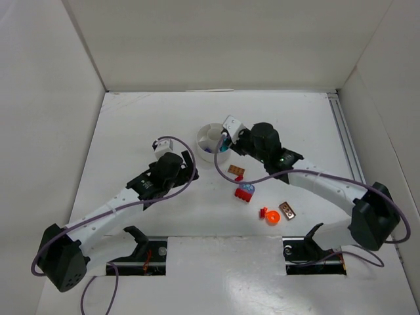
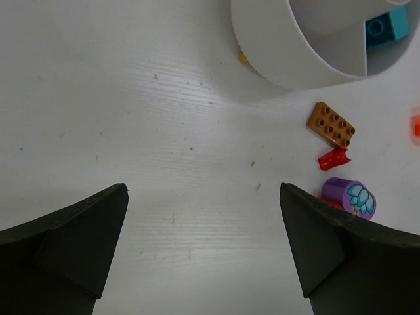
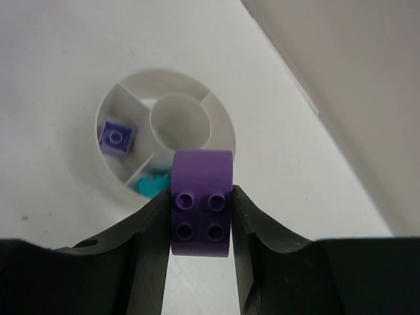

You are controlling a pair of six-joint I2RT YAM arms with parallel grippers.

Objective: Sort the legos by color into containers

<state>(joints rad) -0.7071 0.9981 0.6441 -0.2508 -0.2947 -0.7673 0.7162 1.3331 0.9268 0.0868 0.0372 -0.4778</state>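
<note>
A purple rounded brick (image 3: 201, 200), 4 studs facing the camera, is sitting pinched between the right gripper's (image 3: 201, 216) fingers at the edge of the white divided dish (image 3: 222, 115). Inside the dish, 1 small purple brick (image 3: 116, 138) is lying in a wedge, with a teal piece (image 3: 152, 185) in the neighbouring wedge. A brown plate (image 2: 331, 123), a red sliver (image 2: 333, 159) and a flower-printed purple cylinder (image 2: 351, 195) are lying near the dish, and an orange round piece (image 1: 271, 216) is lying nearer the arms' bases. The left gripper (image 2: 203, 190) is hovering over the white table (image 2: 164, 131), jaws spread wide, touching nothing.
</note>
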